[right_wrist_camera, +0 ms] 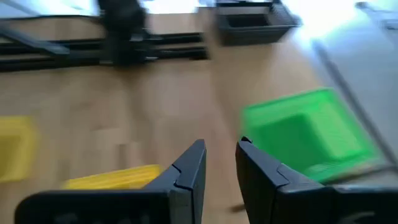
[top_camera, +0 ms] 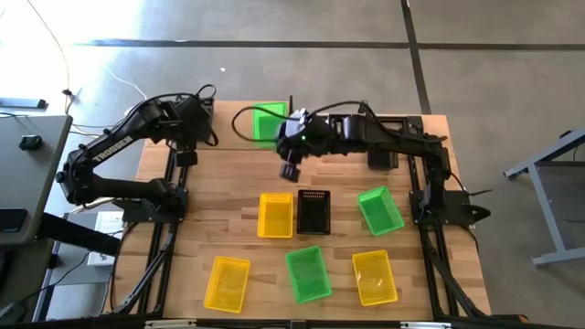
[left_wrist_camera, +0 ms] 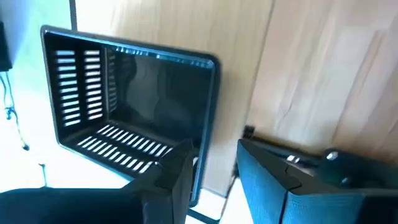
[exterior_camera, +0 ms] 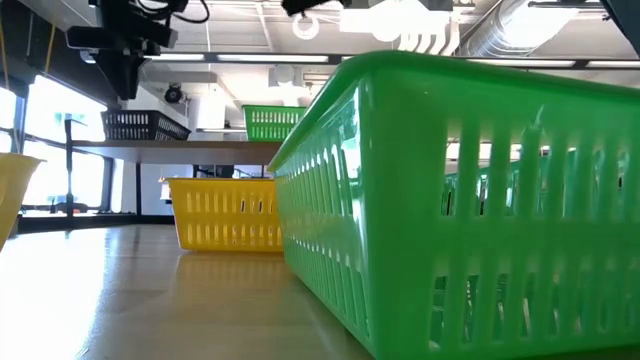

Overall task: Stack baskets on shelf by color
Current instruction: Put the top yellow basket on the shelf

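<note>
A black basket (left_wrist_camera: 130, 112) and a green basket (top_camera: 268, 122) stand on the shelf (exterior_camera: 190, 150) at the table's far edge; the low view shows the black basket (exterior_camera: 145, 125) left of the green basket (exterior_camera: 275, 122). My left gripper (left_wrist_camera: 214, 168) hovers open just above the black basket's near rim; in the high view the left gripper (top_camera: 187, 142) hides that basket. My right gripper (top_camera: 291, 169) hangs open over bare table in front of the shelf, above the loose baskets. The right gripper (right_wrist_camera: 221, 162) holds nothing.
Seven baskets lie on the table: a yellow one (top_camera: 275, 215), a black one (top_camera: 313, 212) and a green one (top_camera: 380, 209) in a middle row; a yellow one (top_camera: 228, 281), a green one (top_camera: 308, 273) and a yellow one (top_camera: 375, 276) near the front edge; another black one at the back right, partly under my right arm.
</note>
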Motion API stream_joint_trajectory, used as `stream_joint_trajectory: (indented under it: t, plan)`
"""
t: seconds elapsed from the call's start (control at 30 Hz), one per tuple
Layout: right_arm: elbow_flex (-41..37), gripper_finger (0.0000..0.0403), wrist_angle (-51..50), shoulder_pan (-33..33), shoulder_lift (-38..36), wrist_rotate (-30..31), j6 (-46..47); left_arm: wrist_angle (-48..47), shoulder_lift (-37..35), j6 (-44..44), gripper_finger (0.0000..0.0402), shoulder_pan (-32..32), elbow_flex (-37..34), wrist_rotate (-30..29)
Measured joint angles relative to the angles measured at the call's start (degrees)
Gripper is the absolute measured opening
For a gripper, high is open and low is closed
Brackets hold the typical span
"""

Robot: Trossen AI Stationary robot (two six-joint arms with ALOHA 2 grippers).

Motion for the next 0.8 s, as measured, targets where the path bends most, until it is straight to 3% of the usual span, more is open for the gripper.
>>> stream_joint_trajectory:
  t: [0.13, 0.37, 0.6, 0.8]
  plan:
    - [-1.0, 0.0076, 0.0, 2.7, 0.0, -4.9, 2.3, 0.0, -1.5, -5.3, 0.0115, -3.0, 0.0, 2.8]
    - [-4.0, 0.0081, 0.0, 7.4, 0.1, -5.3, 5.7, 0.0, -3.7, -18.4, 0.0115, -8.4, 0.0, 12.0]
    - [-7.6, 0.0118, 0.2, 12.0, 0.1, -5.2, 10.0, 0.0, -4.7, -28.5, 0.0115, -13.9, 0.0, 21.6]
    - [-12.6, 0.0122, 3.5, 15.1, 0.1, -5.3, 10.0, 0.0, -6.4, -35.4, 0.0115, -19.7, 0.0, 22.9]
